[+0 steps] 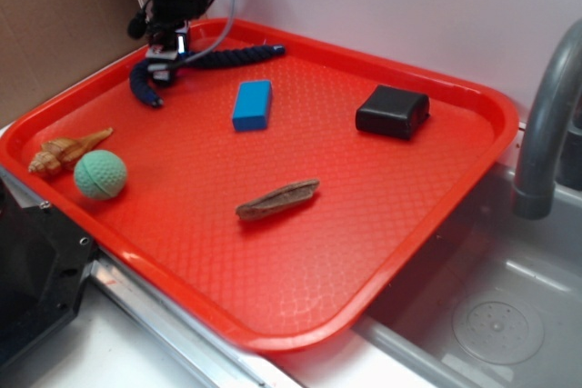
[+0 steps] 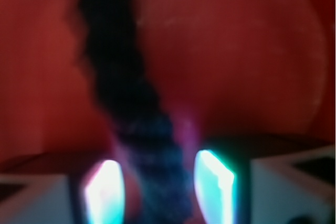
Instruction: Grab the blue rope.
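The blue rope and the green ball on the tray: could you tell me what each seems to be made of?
The blue rope looks like twisted fibre cord, matte, with visible spiral strands. The green ball looks like rubber or soft plastic, matte, its surface dimpled; which one is unclear.

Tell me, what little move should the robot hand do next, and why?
Probably squeeze shut. In the wrist view the blue rope runs right between the two fingers, which sit apart on either side of it. From outside, the gripper is already low over the rope on the red tray.
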